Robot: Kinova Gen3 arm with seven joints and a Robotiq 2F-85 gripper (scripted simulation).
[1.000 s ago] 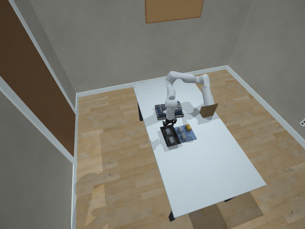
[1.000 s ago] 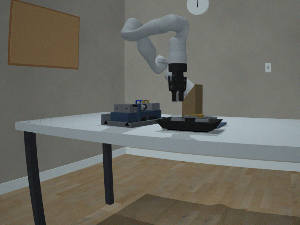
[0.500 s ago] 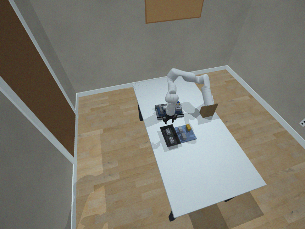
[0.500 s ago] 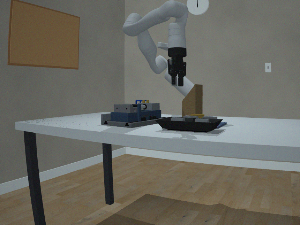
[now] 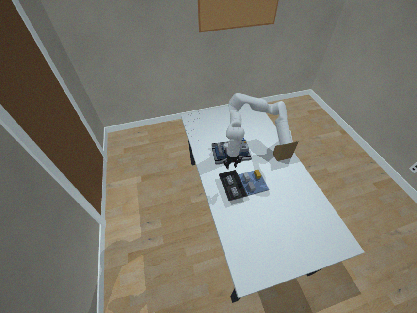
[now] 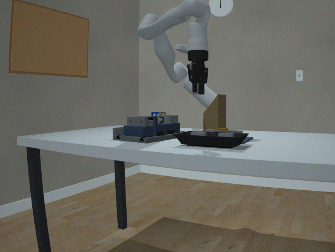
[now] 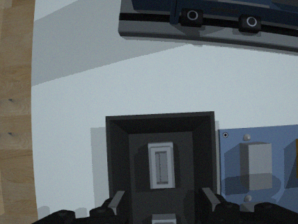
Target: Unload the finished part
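Two grey blocks with a pocket on top lie in the black outfeed tray (image 5: 225, 189) (image 6: 211, 141) (image 7: 118, 148): one block (image 5: 230, 180) (image 7: 161, 165) at the vise end and the other block (image 5: 234, 192) in front of it. My gripper (image 5: 232, 164) (image 6: 198, 90) (image 7: 163, 203) hangs high above the tray's vise end. Its fingers stand apart with nothing between them.
A blue mat (image 5: 262, 187) (image 7: 231, 148) right of the tray carries two plain grey blocks (image 5: 247, 175) (image 5: 250, 185) (image 7: 255, 159) and a yellow block (image 5: 257, 173). A brown wedge (image 5: 285, 151) (image 6: 215, 112) holds the arm's base at the table's right edge.
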